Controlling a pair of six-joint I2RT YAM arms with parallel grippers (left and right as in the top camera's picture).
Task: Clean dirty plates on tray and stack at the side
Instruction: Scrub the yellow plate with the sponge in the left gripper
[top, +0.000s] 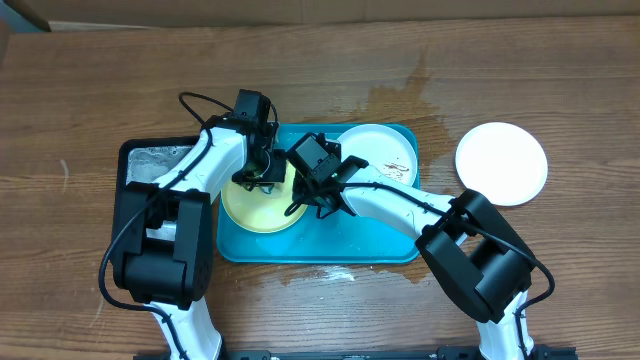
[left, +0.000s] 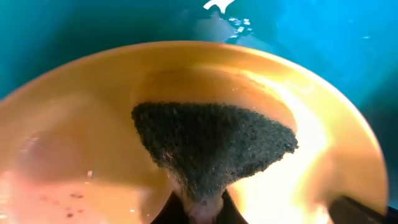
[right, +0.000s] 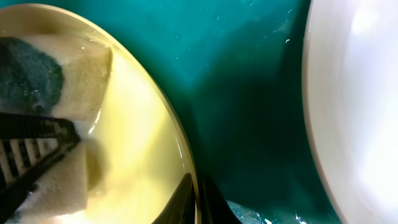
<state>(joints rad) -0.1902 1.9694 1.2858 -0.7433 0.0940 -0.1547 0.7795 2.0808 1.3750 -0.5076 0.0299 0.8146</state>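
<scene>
A pale yellow-green plate lies in the left half of the turquoise tray. My left gripper is shut on a dark-faced sponge that presses on this plate; small brown specks show on it at the lower left. The thin right rim of the plate sits pinched between the fingers of my right gripper, which is shut on it. A white plate with brown smears lies in the tray's right half. Another white plate rests on the table to the right.
A black tray stands left of the turquoise one, under my left arm. Wet patches mark the wooden table behind and in front of the tray. In the right wrist view the tray floor separates the yellow-green plate from the white plate.
</scene>
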